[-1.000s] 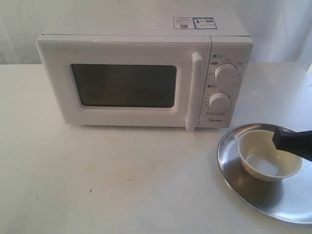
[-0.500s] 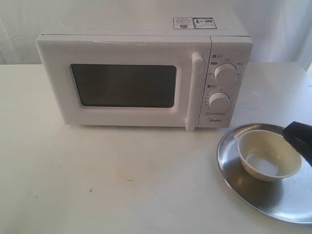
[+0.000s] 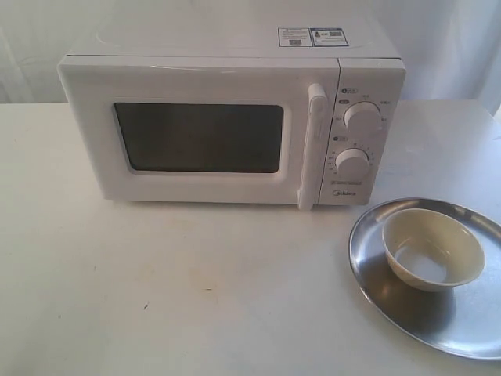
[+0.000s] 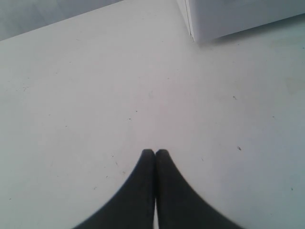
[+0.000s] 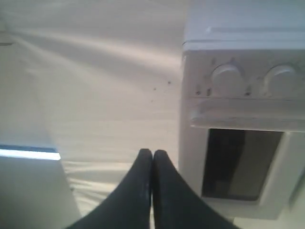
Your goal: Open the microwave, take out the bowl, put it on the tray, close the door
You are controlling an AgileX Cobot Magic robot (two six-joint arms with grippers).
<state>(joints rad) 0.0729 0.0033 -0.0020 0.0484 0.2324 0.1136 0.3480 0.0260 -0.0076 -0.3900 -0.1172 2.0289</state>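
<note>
The white microwave (image 3: 227, 117) stands at the back of the table with its door (image 3: 196, 137) closed and the bar handle (image 3: 313, 145) upright. To its front right lies the silver tray (image 3: 407, 313), and the cream bowl (image 3: 432, 249) sits upright on it. Neither arm shows in the exterior view. My left gripper (image 4: 155, 152) hovers shut over bare tabletop, with a corner of the microwave (image 4: 228, 16) beyond it. My right gripper (image 5: 152, 153) is shut and empty, with the microwave (image 5: 238, 119) and its two dials to one side.
White tabletop (image 3: 196, 290) stretches in front of the microwave. A white curtain (image 3: 454, 47) hangs behind. In the right wrist view a pale panel with a blue edge (image 5: 28, 153) shows beside the gripper.
My right gripper drew back from the bowl's rim toward the right and has left the exterior view. The bowl stays on the tray. The microwave is unchanged.
</note>
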